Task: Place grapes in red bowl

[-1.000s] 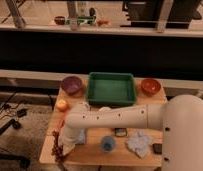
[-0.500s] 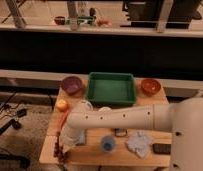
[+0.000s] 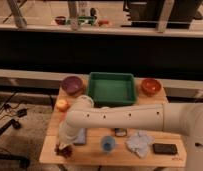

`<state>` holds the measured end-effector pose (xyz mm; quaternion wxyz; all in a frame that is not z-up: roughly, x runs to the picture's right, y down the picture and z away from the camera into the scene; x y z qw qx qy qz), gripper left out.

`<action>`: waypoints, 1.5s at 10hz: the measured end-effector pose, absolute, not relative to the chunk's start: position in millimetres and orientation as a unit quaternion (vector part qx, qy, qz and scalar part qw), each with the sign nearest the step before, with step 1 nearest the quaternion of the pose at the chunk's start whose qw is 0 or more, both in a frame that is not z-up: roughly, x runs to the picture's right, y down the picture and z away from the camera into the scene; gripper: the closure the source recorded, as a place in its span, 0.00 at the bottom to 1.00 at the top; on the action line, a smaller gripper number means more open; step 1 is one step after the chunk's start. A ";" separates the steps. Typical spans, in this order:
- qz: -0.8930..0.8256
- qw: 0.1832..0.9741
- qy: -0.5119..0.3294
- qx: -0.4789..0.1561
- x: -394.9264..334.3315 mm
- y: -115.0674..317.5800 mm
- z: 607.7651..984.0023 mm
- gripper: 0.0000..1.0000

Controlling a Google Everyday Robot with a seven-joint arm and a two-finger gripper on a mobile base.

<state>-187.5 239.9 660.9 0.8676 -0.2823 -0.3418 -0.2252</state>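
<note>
Comparing with half a second back, I see one thing shifted: gripper [image 3: 62,148] has risen above the table's [image 3: 92,154] 7 o'clock corner, fingers clamped on the grapes [image 3: 68,151], elbow a touch higher. Red bowl [image 3: 151,86] at 1 o'clock, well apart; green tray [image 3: 111,88] just beside it at 12.

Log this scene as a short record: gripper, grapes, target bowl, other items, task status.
gripper: raised over the front-left corner of the table, fingers shut on the grapes
grapes: dark bunch at the gripper
red bowl: back right, just right of the green tray
other items: purple bowl back left; blue cup and cloth near the front
status: grapes not yet in the red bowl
</note>
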 end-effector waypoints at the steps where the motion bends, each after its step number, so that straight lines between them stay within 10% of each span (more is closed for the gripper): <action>1: -0.222 0.873 -0.343 -0.266 -182.5 226.8 648.3 0.82; 15: -0.201 0.928 -0.285 -0.131 -103.4 92.1 573.3 0.82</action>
